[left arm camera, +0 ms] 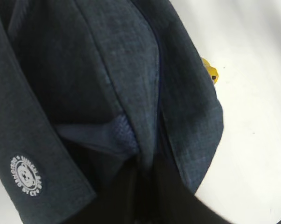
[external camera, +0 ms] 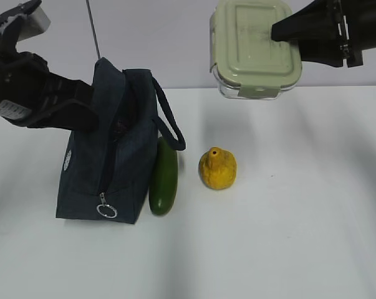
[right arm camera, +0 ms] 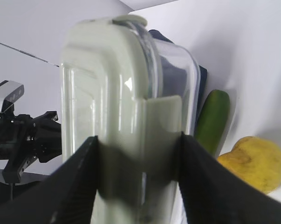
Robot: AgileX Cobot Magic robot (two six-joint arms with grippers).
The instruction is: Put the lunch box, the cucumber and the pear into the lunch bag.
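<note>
The right gripper (external camera: 281, 31) holds the lunch box (external camera: 255, 48) aloft at one o'clock in the exterior view, its fingers (right arm camera: 79, 186) pinching the container's end across the pale green lid and clear base, well above the white table (external camera: 300, 218). Nothing has yet gone into the lunch bag (external camera: 113, 156), by the look of it: the cucumber (external camera: 163, 177) lies on the table along the bag's right flank, touching or just beside it, and the pear (external camera: 217, 168) sits a little farther right, at about the centre of the scene. The bag stands at nine o'clock with its handle draped toward the cucumber and its silver ring pull (external camera: 106, 210) hanging at the near end, which suggests the zipper has been run open, though the exterior view does not show a clear mouth. All three items are therefore left to place, the box first. The left gripper (external camera: 81, 115) presses against the bag's upper left side; its claw is shut, perhaps clamped on fabric, and the left wrist view shows navy cloth, a round white logo (left arm camera: 26, 175) and a sliver of the pear. The right wrist view also shows the pinch on the box, with cucumber and pear below at four o'clock.
</note>
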